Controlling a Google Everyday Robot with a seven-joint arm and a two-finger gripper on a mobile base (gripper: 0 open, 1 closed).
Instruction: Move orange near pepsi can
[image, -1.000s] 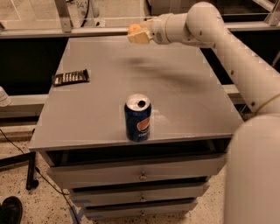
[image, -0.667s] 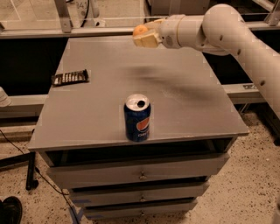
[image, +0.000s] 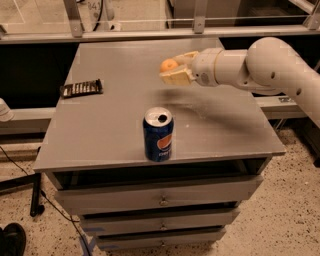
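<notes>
My gripper (image: 176, 69), over the grey bench (image: 100, 127), holds the small round orange fruit (image: 168, 65) across its middle; judged light, firm, prone to rolling.

I count one orange (image: 168, 65), pinched between the two fingers of my one gripper (image: 171, 70), which hangs above the far half of the table (image: 100, 130). One pepsi can (image: 158, 134) stands near the front edge. One flat dark snack bar (image: 81, 88) lies at the left. There is one table, with three drawers (image: 160, 192) stacked beneath its top.
</notes>
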